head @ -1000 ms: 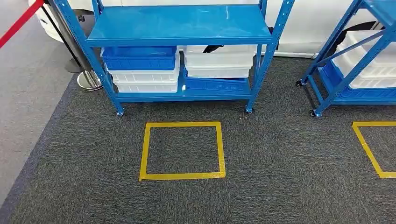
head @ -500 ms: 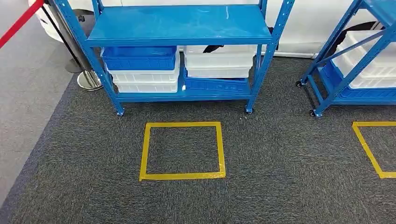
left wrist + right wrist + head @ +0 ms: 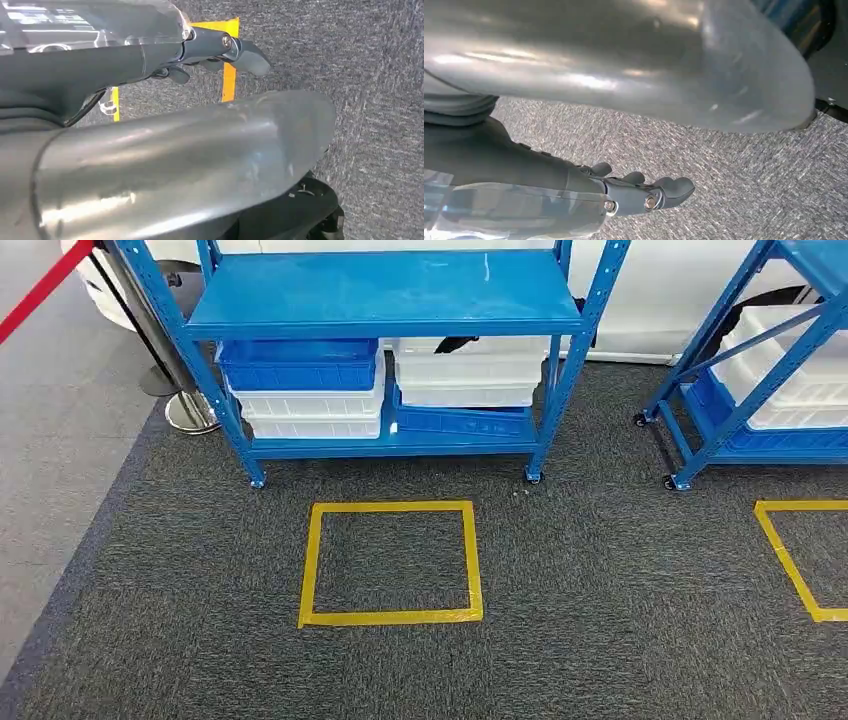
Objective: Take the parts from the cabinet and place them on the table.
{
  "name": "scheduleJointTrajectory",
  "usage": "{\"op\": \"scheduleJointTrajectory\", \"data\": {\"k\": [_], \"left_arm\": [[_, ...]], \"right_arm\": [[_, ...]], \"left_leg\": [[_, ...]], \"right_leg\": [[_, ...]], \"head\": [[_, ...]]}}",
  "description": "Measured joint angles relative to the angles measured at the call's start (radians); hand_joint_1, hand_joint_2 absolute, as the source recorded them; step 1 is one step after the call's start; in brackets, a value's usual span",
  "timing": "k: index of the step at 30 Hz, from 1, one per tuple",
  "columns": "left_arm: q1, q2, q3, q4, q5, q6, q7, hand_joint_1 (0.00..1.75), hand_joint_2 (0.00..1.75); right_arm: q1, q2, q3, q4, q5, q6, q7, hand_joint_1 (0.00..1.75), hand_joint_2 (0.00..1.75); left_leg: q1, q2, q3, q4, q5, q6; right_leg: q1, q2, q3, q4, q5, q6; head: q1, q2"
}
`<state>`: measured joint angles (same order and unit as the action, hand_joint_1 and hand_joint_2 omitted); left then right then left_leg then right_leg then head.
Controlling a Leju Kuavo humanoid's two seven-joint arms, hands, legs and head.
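From the head view, dark grey carpet (image 3: pixel 600 620) covers the floor, meeting a paler grey strip along its left edge, and a square of yellow tape (image 3: pixel 391 562) is marked on it just in front of a blue metal cabinet (image 3: pixel 385 295) on small castors. The cabinet's upper shelf is a bare blue sheet; on the lower shelf, at the left, a blue bin (image 3: pixel 298 364) sits on a stack of white bins (image 3: pixel 312 412), and at the right white bins (image 3: pixel 468 372) rest on a tilted blue bin (image 3: pixel 462 422). Whatever parts they hold cannot be made out from here, and no writing or label is readable. A second blue rack (image 3: pixel 745 370) with white bins stands at the right, with another taped yellow outline (image 3: pixel 795 560) before it. A red barrier rope (image 3: pixel 40 290) and a chrome post base (image 3: pixel 190 412) sit at the far left, a large white object behind. In the left wrist view, the left hand (image 3: pixel 220 52) hangs over the carpet above a yellow tape line, its fingers open and stretched out with nothing in them. In the right wrist view, the right hand (image 3: pixel 644 192) hangs over plain carpet, fingers likewise open and stretched out and holding nothing.
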<state>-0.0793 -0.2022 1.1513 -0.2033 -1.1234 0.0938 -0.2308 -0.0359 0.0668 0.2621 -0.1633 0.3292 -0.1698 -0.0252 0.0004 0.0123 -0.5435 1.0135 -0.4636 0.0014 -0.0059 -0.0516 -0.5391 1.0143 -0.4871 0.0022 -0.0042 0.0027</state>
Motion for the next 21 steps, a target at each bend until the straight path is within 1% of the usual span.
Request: {"op": "scheduleJointTrajectory", "data": {"k": [13, 15, 18, 20, 21], "left_arm": [[0.000, 0.000, 0.000, 0.000, -0.002, 0.000, 0.004, 0.00, 0.00], [0.000, 0.000, 0.000, 0.000, -0.008, 0.000, 0.003, 0.00, 0.00], [0.000, 0.000, 0.000, 0.000, -0.008, 0.000, 0.003, 0.00, 0.00], [0.000, 0.000, 0.000, 0.000, -0.008, 0.001, 0.003, 0.00, 0.00], [0.000, 0.000, 0.000, 0.000, -0.008, 0.001, 0.003, 0.00, 0.00]], "right_arm": [[0.000, 0.000, 0.000, 0.000, 0.000, 0.001, 0.000, 0.00, 0.00], [0.000, 0.000, 0.000, 0.000, 0.000, 0.001, 0.000, 0.00, 0.00], [0.000, 0.000, 0.000, 0.000, 0.000, 0.001, 0.000, 0.00, 0.00], [-0.001, 0.000, 0.000, 0.000, 0.000, 0.001, 0.000, 0.00, 0.00], [-0.002, 0.000, 0.000, 0.000, 0.000, 0.001, 0.000, 0.00, 0.00]], "left_leg": [[0.000, 0.000, 0.000, 0.000, 0.000, 0.000], [-0.005, 0.000, -0.002, 0.005, -0.003, 0.004], [-0.007, 0.001, -0.004, 0.007, -0.004, 0.007], [-0.009, 0.000, -0.009, 0.007, -0.005, 0.013], [-0.010, -0.001, -0.008, 0.001, -0.006, 0.019]], "right_leg": [[0.000, 0.000, 0.000, 0.000, 0.000, 0.000], [-0.006, 0.000, 0.000, -0.001, 0.001, 0.004], [-0.008, 0.000, 0.000, -0.001, 0.001, 0.007], [-0.011, -0.002, 0.001, -0.004, 0.002, 0.014], [-0.010, -0.005, 0.004, -0.008, 0.002, 0.018]], "head": [[0.000, 0.000], [-0.001, 0.000], [0.000, 0.000], [0.000, 0.000], [-0.002, 0.000]]}}
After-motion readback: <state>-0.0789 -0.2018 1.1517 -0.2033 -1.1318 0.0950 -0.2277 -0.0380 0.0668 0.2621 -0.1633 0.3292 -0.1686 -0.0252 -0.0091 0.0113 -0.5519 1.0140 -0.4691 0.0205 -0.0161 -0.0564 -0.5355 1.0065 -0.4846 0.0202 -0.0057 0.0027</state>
